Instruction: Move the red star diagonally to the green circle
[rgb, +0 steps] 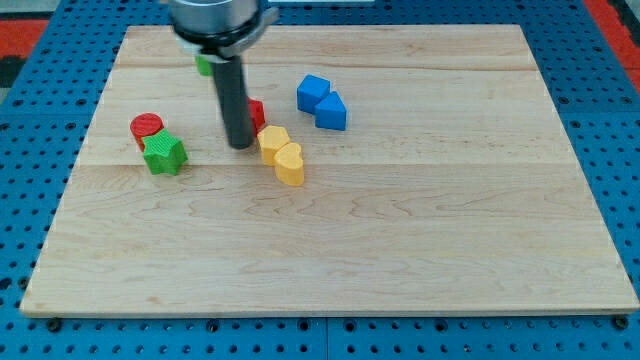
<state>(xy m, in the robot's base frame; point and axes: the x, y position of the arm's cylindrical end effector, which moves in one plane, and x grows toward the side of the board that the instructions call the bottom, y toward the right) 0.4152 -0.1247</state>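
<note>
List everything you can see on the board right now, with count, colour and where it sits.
Wooden board: one, light wood, on a blue pegboard.
Cylinder: one, red, view's left.
Star: one, green, touching the red cylinder.
Green block: one, mostly hidden behind the rod.
Red block: one, partly hidden, right of the rod.
Yellow blocks: two, centre, touching.
Blue blocks: two, top centre, touching.
My tip: dark, just left of the red block.
</note>
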